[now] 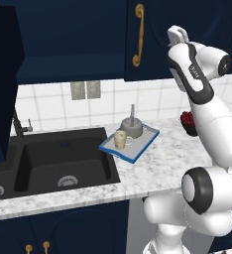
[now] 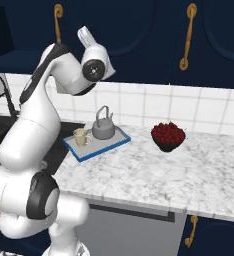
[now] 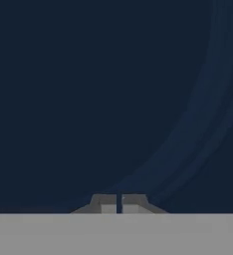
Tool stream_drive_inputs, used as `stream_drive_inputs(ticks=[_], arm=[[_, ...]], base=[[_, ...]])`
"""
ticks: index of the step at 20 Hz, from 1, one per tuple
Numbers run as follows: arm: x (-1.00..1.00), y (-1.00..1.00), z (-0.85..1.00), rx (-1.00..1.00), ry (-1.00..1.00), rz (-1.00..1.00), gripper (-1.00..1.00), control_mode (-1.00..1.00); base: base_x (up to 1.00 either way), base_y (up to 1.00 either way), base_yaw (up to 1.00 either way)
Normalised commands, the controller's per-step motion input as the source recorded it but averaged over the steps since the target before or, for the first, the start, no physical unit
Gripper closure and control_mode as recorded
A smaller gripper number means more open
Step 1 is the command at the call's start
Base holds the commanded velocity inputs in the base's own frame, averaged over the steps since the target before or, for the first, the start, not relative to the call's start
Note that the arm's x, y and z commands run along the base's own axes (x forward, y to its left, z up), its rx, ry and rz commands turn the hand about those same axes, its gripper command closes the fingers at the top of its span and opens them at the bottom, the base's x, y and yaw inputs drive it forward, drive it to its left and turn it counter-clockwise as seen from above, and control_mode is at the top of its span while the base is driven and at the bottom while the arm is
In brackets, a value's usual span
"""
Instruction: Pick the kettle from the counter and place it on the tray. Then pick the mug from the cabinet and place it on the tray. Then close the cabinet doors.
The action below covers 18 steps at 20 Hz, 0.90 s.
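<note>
On tray [image 1: 138,150], kettle [image 1: 132,127], mug [image 1: 120,140], no readable writing

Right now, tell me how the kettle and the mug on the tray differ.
The kettle is grey metal; the mug is cream ceramic. The kettle is wider and taller, with a thin arched handle on top; the mug has a small loop handle at its side. Both stand upright, side by side on the blue-rimmed tray.

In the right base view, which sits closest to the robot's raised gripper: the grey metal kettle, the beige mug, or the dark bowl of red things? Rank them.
1. Grey metal kettle, on the blue-rimmed tray, below the gripper.
2. Beige mug, on the tray's left; nearly as close as the kettle.
3. Dark bowl of red things, far right on the counter.
</note>
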Motion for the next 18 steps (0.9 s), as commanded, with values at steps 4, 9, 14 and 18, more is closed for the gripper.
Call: stream_drive_inputs(ticks=[4, 9, 14, 18], arm=[[0.95, 0.37, -0.34, 0.0, 0.05, -0.13, 1.0, -1.0], [1.0, 0.06, -0.18, 0.01, 0.16, -0.13, 1.0, -1.0], [0.44, -0.09, -0.02, 0.0, 0.28, -0.08, 1.0, -1.0], [-0.11, -0.11, -0.14, 0.0, 0.1, 0.0, 1.0, -1.0]], base=[[0.0, 0.0, 0.0], [0.0, 0.0, 0.0], [0.0, 0.0, 0.0], [0.0, 0.0, 0.0]])
